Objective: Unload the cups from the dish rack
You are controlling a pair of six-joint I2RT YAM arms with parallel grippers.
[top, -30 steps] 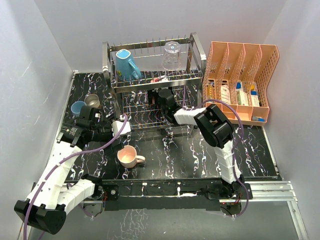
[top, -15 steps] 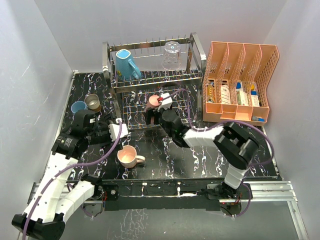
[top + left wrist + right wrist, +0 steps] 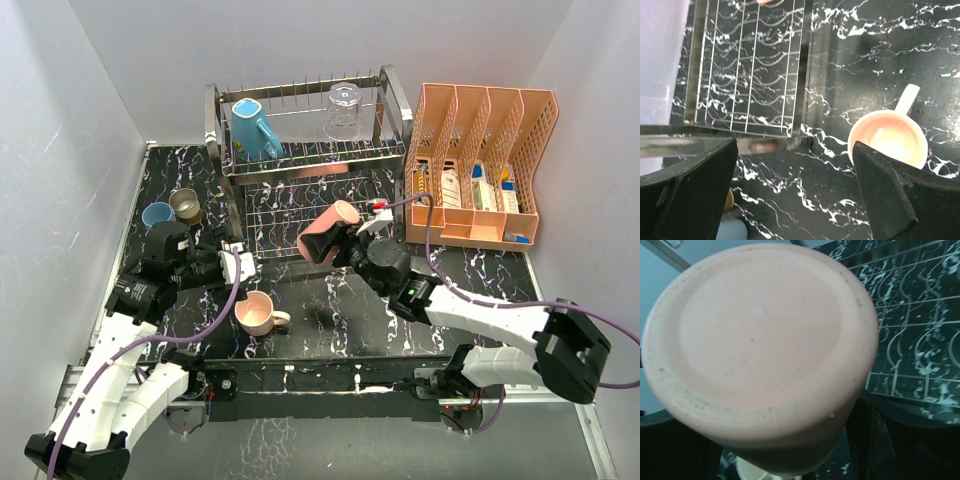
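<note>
Two cups, the teal mug (image 3: 255, 127) and the clear glass (image 3: 343, 110), sit on the top tier of the dish rack (image 3: 270, 215), and three stand on the counter (image 3: 320, 310): the pink mug (image 3: 258, 313), the light blue tumbler (image 3: 155, 215) and the tan cup (image 3: 186, 205). The right pincer (image 3: 340, 242) is closed on the salmon tumbler (image 3: 328, 230), holding it in the air just in front of the lower tier, probably to clear the wires. The tumbler's long axis is tilted, with its base up toward the wrist camera and its mouth down toward the near left. The left pincer (image 3: 795, 200) gapes wide and empty above the counter beside the pink mug, seemingly ready to take the tumbler.
</note>
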